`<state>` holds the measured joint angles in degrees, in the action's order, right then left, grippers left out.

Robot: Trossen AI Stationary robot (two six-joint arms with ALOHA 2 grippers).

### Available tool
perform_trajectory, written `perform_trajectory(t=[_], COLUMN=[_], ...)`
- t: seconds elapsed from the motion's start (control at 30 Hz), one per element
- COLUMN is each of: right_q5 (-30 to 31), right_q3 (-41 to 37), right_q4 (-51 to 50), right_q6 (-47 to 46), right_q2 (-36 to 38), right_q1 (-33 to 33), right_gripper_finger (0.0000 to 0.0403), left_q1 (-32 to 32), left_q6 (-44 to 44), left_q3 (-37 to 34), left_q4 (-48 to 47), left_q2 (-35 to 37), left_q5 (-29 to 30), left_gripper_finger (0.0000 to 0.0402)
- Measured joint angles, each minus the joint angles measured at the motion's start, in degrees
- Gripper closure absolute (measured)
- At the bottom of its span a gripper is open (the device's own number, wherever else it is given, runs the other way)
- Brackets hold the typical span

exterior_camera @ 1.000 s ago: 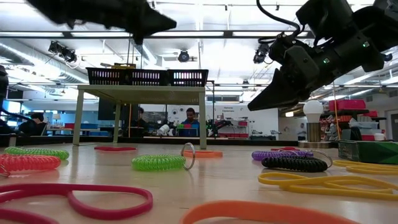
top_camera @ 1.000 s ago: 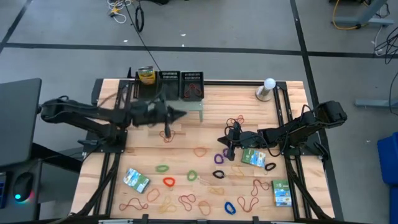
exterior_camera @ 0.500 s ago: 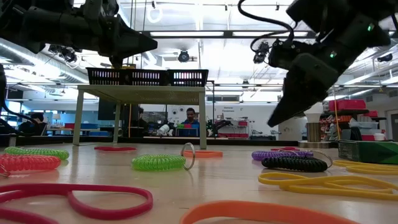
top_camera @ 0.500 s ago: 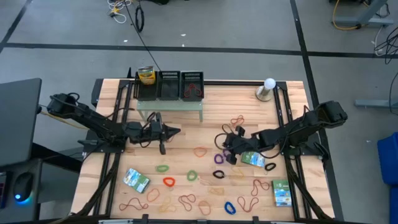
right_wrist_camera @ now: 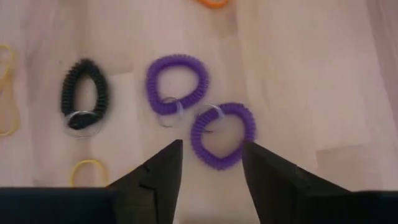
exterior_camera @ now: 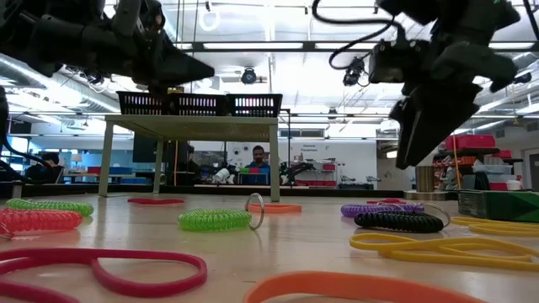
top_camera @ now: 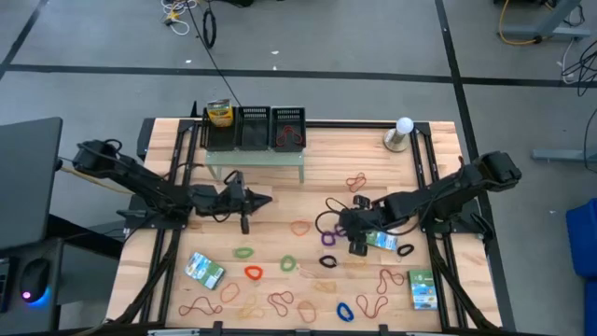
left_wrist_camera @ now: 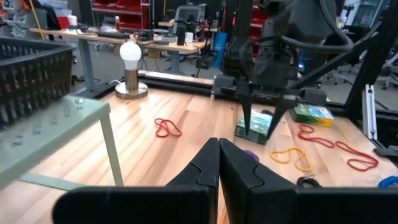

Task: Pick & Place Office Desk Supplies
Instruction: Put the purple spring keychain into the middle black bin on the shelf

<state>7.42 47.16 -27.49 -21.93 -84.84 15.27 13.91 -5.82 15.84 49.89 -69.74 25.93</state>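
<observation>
right pincer (right_wrist_camera: 210,163) wide over purple coils (right_wrist_camera: 222,135), wrist-only | left pincer (left_wrist_camera: 218,163) closed, empty

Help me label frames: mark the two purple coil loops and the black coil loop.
Purple coil loop (right_wrist_camera: 176,84), right wrist view, its coiled band.
Second purple coil loop (right_wrist_camera: 222,135), right wrist view, its coiled band.
Black coil loop (right_wrist_camera: 82,93), right wrist view, its coiled band.

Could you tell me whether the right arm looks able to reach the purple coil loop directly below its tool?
Probably yes: the right tool hangs open above the nearer purple coil loop, nothing lies between them, and its twin sits just clear.
</observation>
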Motion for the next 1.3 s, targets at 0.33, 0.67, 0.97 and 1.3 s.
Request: perform_trajectory(t=[0.33,0.67,0.97,1.3], right_q5=[-4.2,-3.5,7.0,25.3], right_q3=[-2.6,-2.4,-2.6,-2.6], right_q4=[5.0,6.3,8.1,13.2], right_q6=[-1.0,-3.3,-0.3,3.1], right_q2=[-4.5,-9.4,-5.9,-1.9], right_q1=[-5.9,-6.1,-6.1,-4.4], right_gripper_finger=[0.0246,0.0296,0.039,0.0382], left_q1=[-2.1,-0.4,0.7,-2.5], left_q6=[-12.1,-13.0,-15.9,-22.4], left_q3=[1.7,7.5,13.9,23.5], left_q4=[2.0,8.5,6.8,6.8], left_q2=[-11.2,-21.6,-26.7,-34.1], left_q5=[-4.1,-1.6,2.2,1.7], left_gripper_finger=[0.0384,0.0387,0.0331,0.0319])
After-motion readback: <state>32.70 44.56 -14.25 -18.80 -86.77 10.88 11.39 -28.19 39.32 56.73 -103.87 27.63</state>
